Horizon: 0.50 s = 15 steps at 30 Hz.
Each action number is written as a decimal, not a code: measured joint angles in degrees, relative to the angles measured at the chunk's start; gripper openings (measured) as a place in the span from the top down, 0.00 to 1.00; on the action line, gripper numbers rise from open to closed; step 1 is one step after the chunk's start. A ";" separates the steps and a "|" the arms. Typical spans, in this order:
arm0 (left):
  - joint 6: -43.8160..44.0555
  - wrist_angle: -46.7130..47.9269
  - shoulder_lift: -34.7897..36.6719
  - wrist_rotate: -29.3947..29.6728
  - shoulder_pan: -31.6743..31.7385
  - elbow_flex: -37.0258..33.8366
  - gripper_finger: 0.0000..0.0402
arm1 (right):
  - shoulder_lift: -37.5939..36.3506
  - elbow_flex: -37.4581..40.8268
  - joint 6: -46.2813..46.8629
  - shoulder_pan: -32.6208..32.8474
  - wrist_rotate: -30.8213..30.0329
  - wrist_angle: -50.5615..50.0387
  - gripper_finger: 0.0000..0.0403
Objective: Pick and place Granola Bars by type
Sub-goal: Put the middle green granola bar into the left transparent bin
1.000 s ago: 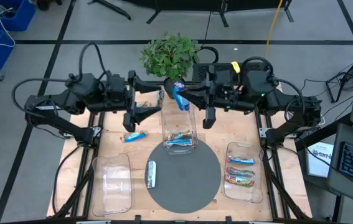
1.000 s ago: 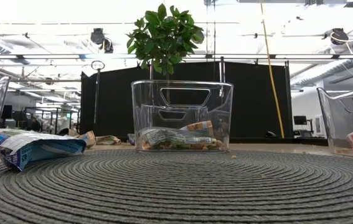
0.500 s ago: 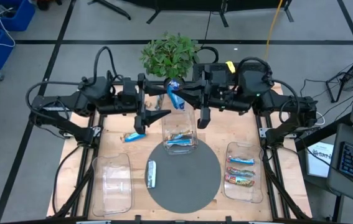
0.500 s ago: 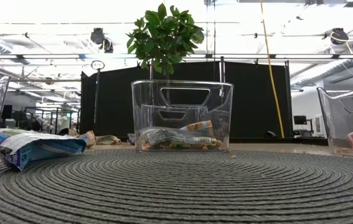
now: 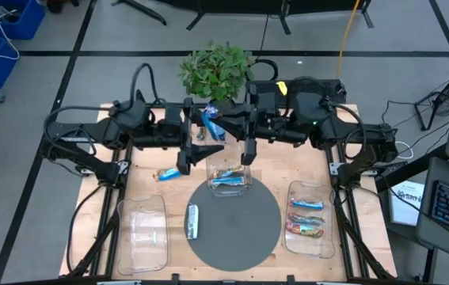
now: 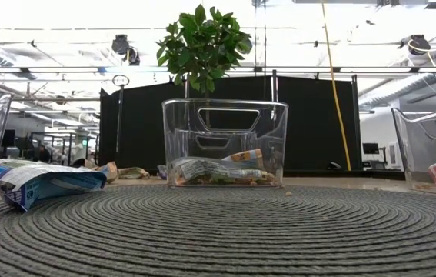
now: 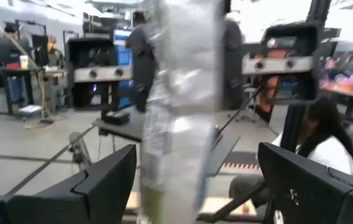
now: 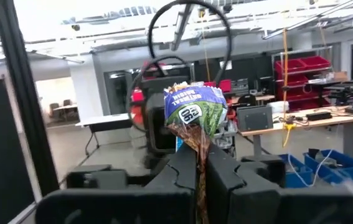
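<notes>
A granola bar with a blue-green and brown wrapper [image 5: 211,119] hangs in the air above the far end of the middle clear tray [image 5: 230,176]. My right gripper [image 8: 196,155] is shut on it and reaches in from the table's right. My left gripper [image 7: 196,155] is open and comes from the left; its fingers stand on either side of the same bar [image 7: 179,106] without touching it. Another blue bar [image 5: 170,173] lies on the wood. A silver bar [image 5: 192,220] lies on the round grey mat [image 5: 240,237]. Neither gripper shows in the low view. My right gripper pinches the bar by its brown crimped end [image 8: 197,142] between the two fingers, coming about level from the table's right. The rest of the bar [image 8: 195,111] sticks out past the fingertips, lifted clear of everything.
The middle tray [image 6: 224,142] holds a few bars. The right tray [image 5: 310,218] holds three bars. The left tray [image 5: 143,229] has none that I can see. A potted plant [image 5: 216,70] stands at the far edge, just behind both grippers.
My left gripper has moved toward the table's right, staying open, until its fingers flank the bar. My right gripper has carried the bar a little toward the left, still shut on it. The bars on the table have not moved.
</notes>
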<state>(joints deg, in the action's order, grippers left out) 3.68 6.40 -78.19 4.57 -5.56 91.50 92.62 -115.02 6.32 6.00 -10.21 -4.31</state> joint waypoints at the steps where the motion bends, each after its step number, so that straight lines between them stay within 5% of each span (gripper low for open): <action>1: 0.10 -0.58 -0.35 -0.23 0.00 0.14 0.15 | -0.04 0.00 0.02 -0.04 -0.01 0.27 1.00; 8: 1.57 -0.17 -0.58 -0.50 -0.09 0.09 0.17 | -0.09 0.00 0.05 0.00 0.03 0.21 1.00; 15: 2.73 -0.19 -0.60 -0.50 -0.04 0.09 0.43 | -0.11 0.00 0.48 0.00 0.02 0.23 1.00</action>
<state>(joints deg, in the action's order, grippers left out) 6.42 6.21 -78.78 4.08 -5.61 91.59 92.51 -115.02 6.81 6.00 -10.20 -4.08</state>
